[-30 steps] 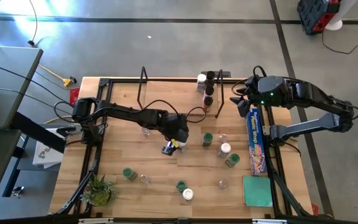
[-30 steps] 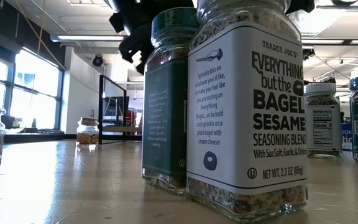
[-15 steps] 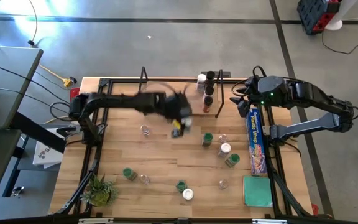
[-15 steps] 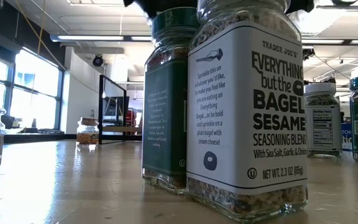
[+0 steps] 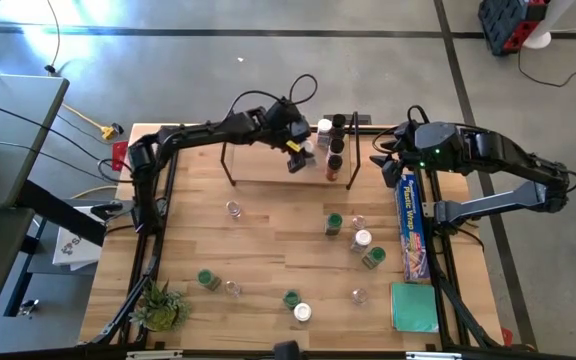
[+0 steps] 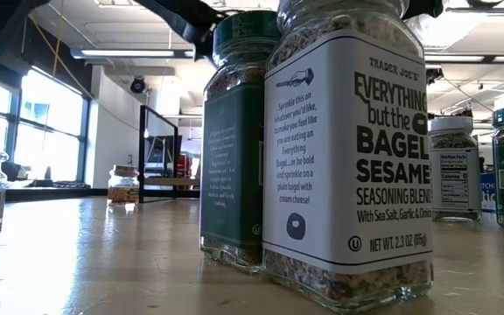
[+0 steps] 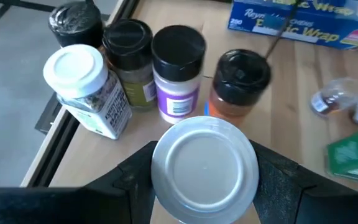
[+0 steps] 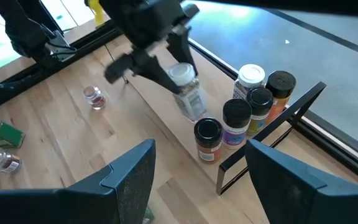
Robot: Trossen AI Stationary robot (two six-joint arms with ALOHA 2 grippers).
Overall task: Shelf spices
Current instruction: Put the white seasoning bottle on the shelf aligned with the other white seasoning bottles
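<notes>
In the high view, the left gripper (image 5: 295,158) is hanging over the shelf (image 5: 268,165), its jaws clamped on a jar (image 5: 297,155), just beside the group of shelved jars (image 5: 332,143) at the shelf's right end. The risk is that the carried jar is coming down too near and is knocking a neighbour off the board. The right gripper (image 5: 382,152) is waiting with its jaws apart, just beside the plastic wrap box (image 5: 412,222). Loose spices (image 5: 334,223) are standing on the table (image 5: 268,270).

In the low view, two big jars (image 6: 339,149) are filling the picture, and both grippers are hidden.

In the left wrist view, the silver lid (image 7: 205,167) is covering the board below, so the landing place is hard to judge.

In the right wrist view, the held jar (image 8: 188,93) is probably tilting in the jaws; released so, it could be falling over.
</notes>
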